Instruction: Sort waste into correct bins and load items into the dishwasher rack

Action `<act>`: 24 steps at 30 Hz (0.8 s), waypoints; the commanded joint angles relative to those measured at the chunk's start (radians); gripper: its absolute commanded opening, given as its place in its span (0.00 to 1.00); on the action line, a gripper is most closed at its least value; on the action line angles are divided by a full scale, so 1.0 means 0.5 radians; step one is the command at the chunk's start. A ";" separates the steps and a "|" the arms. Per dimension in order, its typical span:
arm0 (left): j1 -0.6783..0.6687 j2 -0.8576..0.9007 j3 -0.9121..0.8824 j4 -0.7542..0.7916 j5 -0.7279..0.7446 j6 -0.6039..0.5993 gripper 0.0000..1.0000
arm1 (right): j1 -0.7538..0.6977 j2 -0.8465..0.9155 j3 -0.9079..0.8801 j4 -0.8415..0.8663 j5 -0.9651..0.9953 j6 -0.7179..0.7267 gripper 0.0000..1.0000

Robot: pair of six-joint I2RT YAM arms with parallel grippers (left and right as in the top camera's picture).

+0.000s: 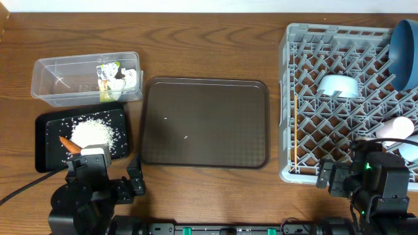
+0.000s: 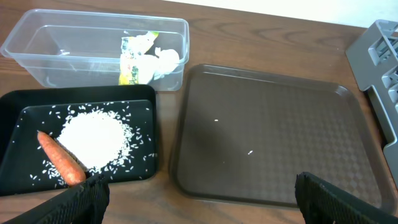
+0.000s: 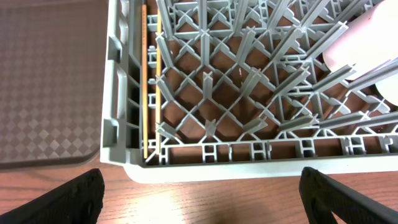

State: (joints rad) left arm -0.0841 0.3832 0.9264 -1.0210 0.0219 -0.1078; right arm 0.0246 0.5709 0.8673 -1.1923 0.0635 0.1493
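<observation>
The clear tub [image 1: 59, 75] holds a yellow-green wrapper [image 2: 134, 59] and white paper wads [image 2: 163, 59]. Rice [image 1: 95, 132] and an orange carrot stick [image 2: 61, 158] lie in the black tray [image 1: 49, 140]. The grey rack [image 1: 287, 98] holds a dark blue plate [image 1: 406, 52], a pale blue bowl [image 1: 338, 85], a pink-white cup [image 1: 395, 127] and chopsticks [image 3: 149, 81] along its left wall. My left gripper [image 2: 199, 199] hangs open and empty near the black tray's front right corner. My right gripper [image 3: 202, 199] stands open and empty in front of the rack's near rim.
A large dark brown serving tray [image 1: 204, 123] lies between the bins and the rack, with a few stray rice grains on it. Both arm bases sit at the table's front edge.
</observation>
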 commanded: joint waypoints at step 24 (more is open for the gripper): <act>0.007 -0.012 0.001 0.003 -0.016 -0.010 0.97 | 0.174 -0.906 -0.725 1.064 0.014 -0.017 0.99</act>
State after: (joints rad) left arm -0.0841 0.3832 0.9260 -1.0210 0.0219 -0.1078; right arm 0.1020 0.1909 0.6022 -0.7399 0.0639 0.1482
